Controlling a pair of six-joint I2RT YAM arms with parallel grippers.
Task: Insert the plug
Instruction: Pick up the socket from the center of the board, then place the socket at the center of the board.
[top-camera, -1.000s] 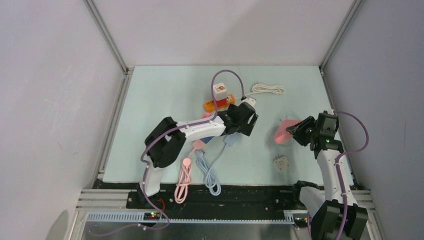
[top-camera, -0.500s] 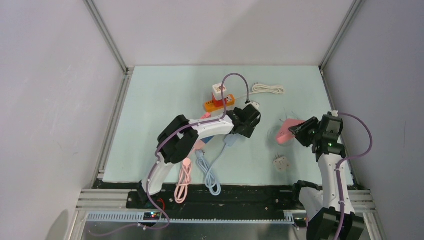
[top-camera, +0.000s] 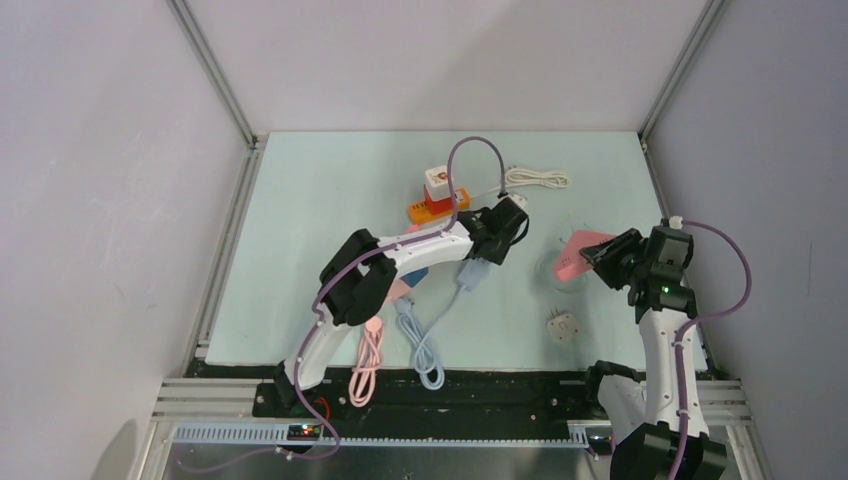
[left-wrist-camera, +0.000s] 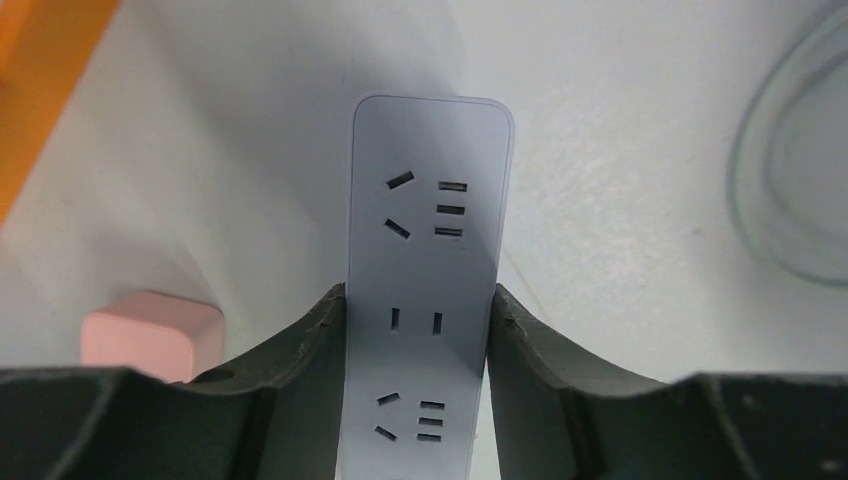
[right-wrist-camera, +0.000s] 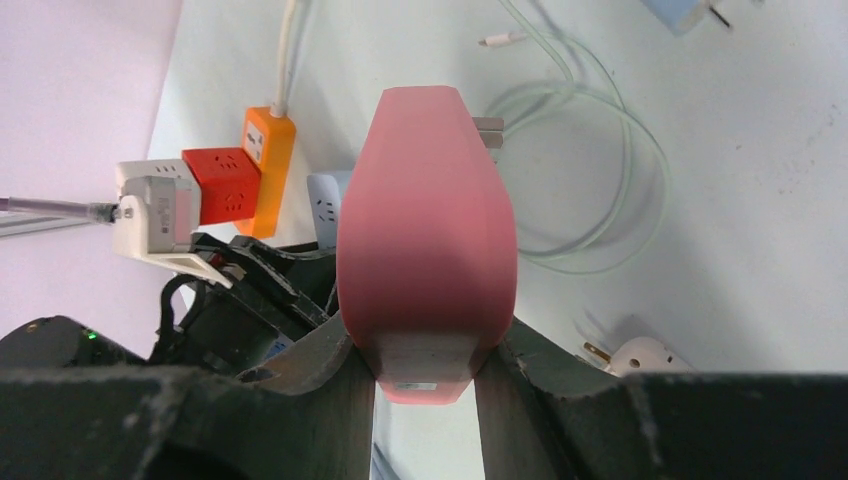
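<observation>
The left pincer (left-wrist-camera: 417, 300) is clamped on the long sides of the pale power strip (left-wrist-camera: 425, 230), whose sockets face the wrist camera. Compared with a second ago, this pincer sits a little further right and toward the back, and the strip's end has shifted slightly with it. The right pincer (right-wrist-camera: 425, 345) grips the pink plug (right-wrist-camera: 425, 240) by its rear, with the prongs pointing away. The plug is right of the strip and apart from it, and the right wrist has drifted slightly rightward. A white adapter (top-camera: 562, 326) lies on the tabletop (top-camera: 320, 190).
</observation>
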